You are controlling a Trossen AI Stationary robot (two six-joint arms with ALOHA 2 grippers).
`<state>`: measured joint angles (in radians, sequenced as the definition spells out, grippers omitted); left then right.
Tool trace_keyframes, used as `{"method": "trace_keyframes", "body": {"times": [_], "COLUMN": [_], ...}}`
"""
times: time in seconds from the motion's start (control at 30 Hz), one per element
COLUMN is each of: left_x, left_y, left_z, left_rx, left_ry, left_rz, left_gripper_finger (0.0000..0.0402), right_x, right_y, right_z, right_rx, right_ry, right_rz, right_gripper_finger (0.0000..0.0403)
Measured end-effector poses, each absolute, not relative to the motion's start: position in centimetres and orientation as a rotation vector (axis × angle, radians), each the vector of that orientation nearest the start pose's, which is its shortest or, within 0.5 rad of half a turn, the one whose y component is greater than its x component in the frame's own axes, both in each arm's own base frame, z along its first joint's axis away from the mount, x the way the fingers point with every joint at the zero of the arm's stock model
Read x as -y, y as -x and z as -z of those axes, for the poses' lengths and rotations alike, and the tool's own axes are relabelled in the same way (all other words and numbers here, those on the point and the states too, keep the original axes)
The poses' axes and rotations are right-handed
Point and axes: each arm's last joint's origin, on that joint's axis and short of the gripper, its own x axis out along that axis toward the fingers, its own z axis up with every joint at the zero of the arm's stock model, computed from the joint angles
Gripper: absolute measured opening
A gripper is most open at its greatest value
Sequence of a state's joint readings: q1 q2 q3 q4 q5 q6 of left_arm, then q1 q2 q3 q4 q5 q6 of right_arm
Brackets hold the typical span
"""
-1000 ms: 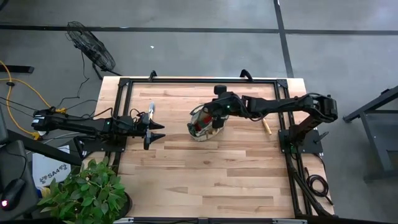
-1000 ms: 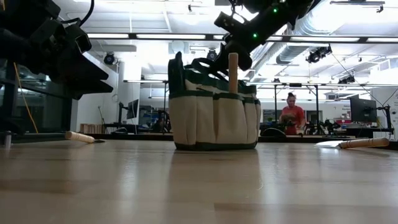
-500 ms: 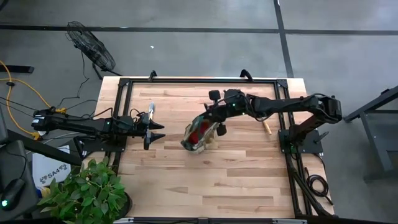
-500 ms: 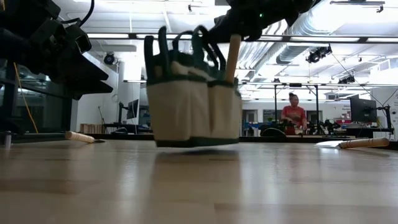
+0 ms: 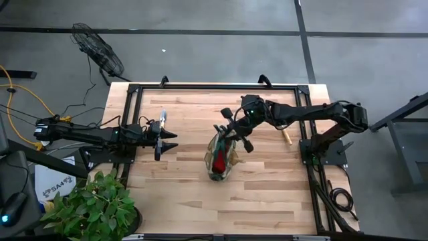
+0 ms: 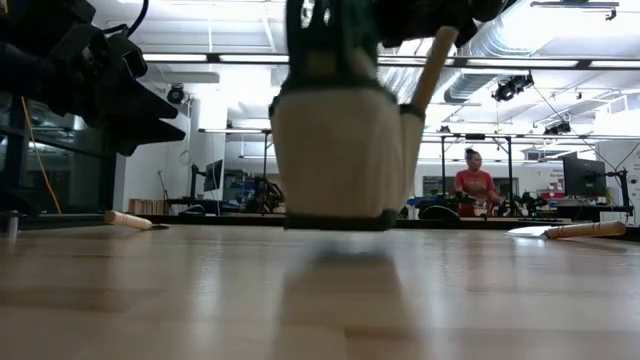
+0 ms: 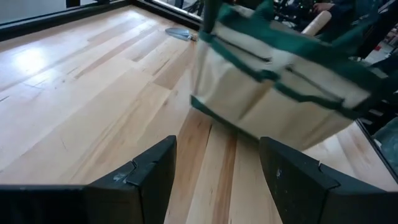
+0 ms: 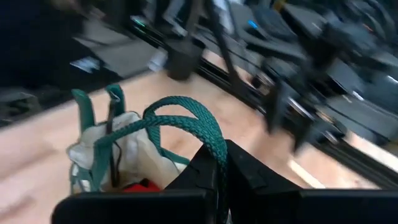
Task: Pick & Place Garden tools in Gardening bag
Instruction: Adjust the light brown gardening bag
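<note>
Gardening bag (image 5: 221, 158) hangs off the table (image 5: 267, 194), mid-table. Right gripper (image 5: 234, 134) clenched on the bag's teal loop handle (image 8: 186, 118). Left gripper (image 5: 170, 140), fingers apart and empty, waits left of bag.

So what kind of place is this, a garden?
No, probably an indoor robot lab or workshop: a wooden table inside a black metal frame, ceiling strip lights, and workbenches behind a person.

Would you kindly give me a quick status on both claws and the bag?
Right claw shut on gardening bag handle, bag lifted and swinging. Left claw open, waiting at table's left edge. Trowel lies beyond it.
</note>
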<state>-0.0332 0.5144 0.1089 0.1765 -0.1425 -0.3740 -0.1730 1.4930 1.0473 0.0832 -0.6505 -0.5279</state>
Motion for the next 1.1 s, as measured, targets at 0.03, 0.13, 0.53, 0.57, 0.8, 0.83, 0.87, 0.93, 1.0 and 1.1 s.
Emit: {"method": "trace_keyframes", "body": {"times": [0.03, 0.13, 0.53, 0.57, 0.8, 0.83, 0.87, 0.93, 1.0, 1.1], "left_x": [0.0, 0.0, 0.0, 0.0, 0.0, 0.0, 0.0, 0.0, 0.0, 0.0], "left_y": [-13.3, -13.3, -13.3, -13.3, -13.3, -13.3, -13.3, -13.3, -13.3, -13.3], "left_z": [-17.0, -17.0, -17.0, -17.0, -17.0, -17.0, -17.0, -17.0, -17.0, -17.0], "left_rx": [-0.204, -0.200, -0.201, -0.201, -0.202, -0.202, -0.202, -0.202, -0.202, -0.202], "left_ry": [0.352, 0.350, 0.350, 0.350, 0.350, 0.350, 0.350, 0.350, 0.351, 0.354], "left_rz": [-0.150, -0.150, -0.150, -0.149, -0.150, -0.150, -0.150, -0.150, -0.150, -0.149], "left_gripper_finger": [0.0226, 0.0226, 0.0226, 0.0226, 0.0226, 0.0226, 0.0226, 0.0226, 0.0226, 0.0226], "right_x": [3.9, 3.8, 3.8, 3.8, 4.1, 4.1, 4.1, 4.1, 4.2, 4.2], "right_y": [-32.9, -32.7, -34.0, -34.2, -34.9, -34.9, -34.8, -34.9, -34.9, -35.0], "right_z": [-28.4, -28.4, -25.6, -25.3, -24.3, -24.3, -24.3, -24.3, -24.2, -24.2], "right_rx": [-0.184, -0.139, -0.138, -0.141, -0.114, -0.115, -0.117, -0.123, -0.138, -0.169], "right_ry": [0.360, 0.362, 0.343, 0.343, 0.347, 0.346, 0.345, 0.335, 0.326, 0.306], "right_rz": [-0.585, -0.686, -0.844, -0.849, -0.880, -0.881, -0.880, -0.878, -0.860, -0.819], "right_gripper_finger": [0.0004, 0.0004, 0.0004, 0.0004, 0.0004, 0.0004, 0.0004, 0.0004, 0.0004, 0.0004]}}
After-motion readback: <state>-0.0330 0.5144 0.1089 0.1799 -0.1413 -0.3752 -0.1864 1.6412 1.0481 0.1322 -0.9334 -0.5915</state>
